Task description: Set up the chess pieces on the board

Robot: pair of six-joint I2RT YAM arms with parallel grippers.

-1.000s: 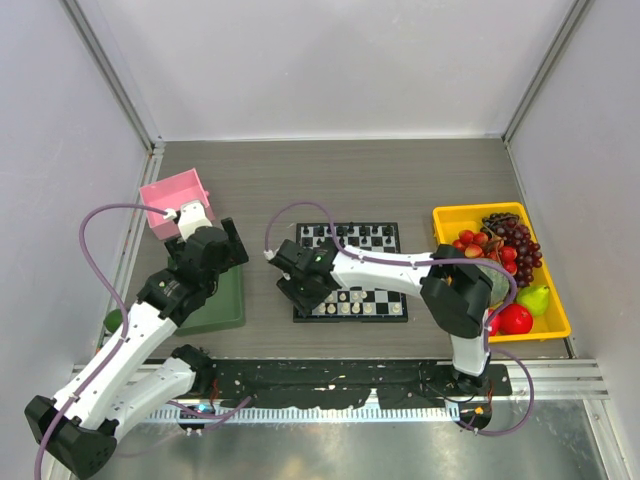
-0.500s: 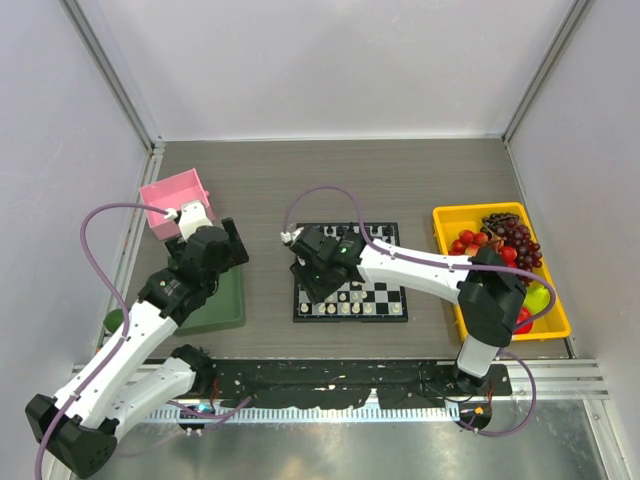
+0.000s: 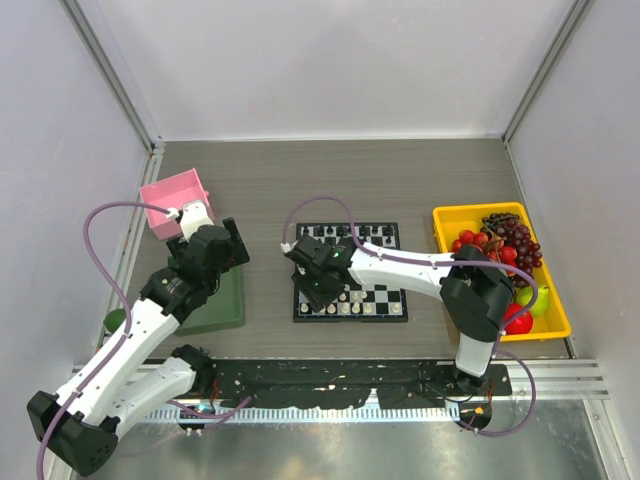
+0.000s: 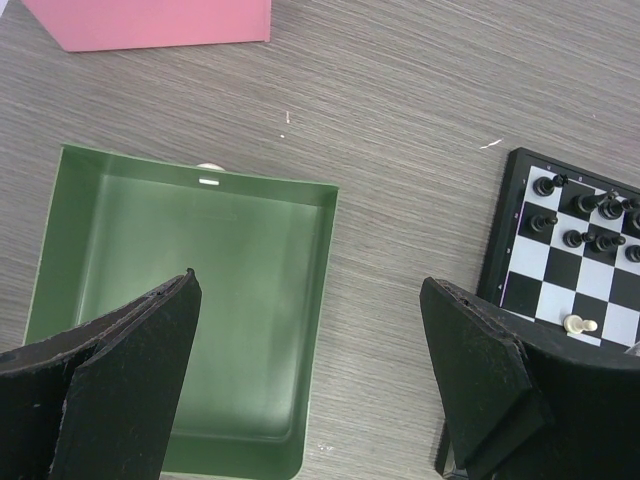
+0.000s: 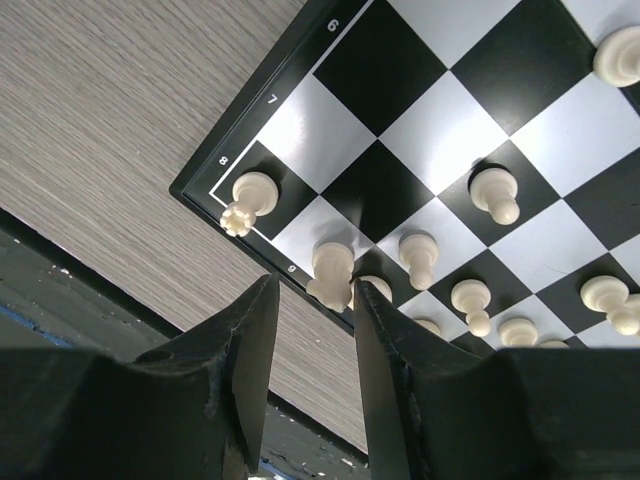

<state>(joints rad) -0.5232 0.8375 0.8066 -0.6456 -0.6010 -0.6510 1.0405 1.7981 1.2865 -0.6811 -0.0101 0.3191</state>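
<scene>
Cream pieces (image 3: 352,307) sit along the near edge of the board (image 3: 388,292); black pieces (image 3: 352,236) fill its far rows. Board lies flat mid-table, between the green tray (image 3: 222,305) on the left and the yellow bin (image 3: 450,214) of fruit (image 3: 508,250) on the right.

Right gripper (image 5: 315,286) is down over the board's near-left corner, fingers (image 5: 245,360) narrow. One pawn-like piece (image 5: 331,275), cream, stands right at the gap between the tips, on the edge row. Can't tell whether the pads actually pinch it or only flank it. A corner piece (image 5: 250,195), also cream, stands on the corner square just beside it, and more cream ones run along the same edge.

Left gripper (image 4: 310,285) hangs over the right side of the green tray, fingers spread wide, holding nothing. Its wrist view catches the board's far-left corner: black pieces upright there, plus a stray cream piece (image 4: 578,324) close to the right fingertip.

Pink box (image 3: 175,195) sits on the table just past the tray's far end.
</scene>
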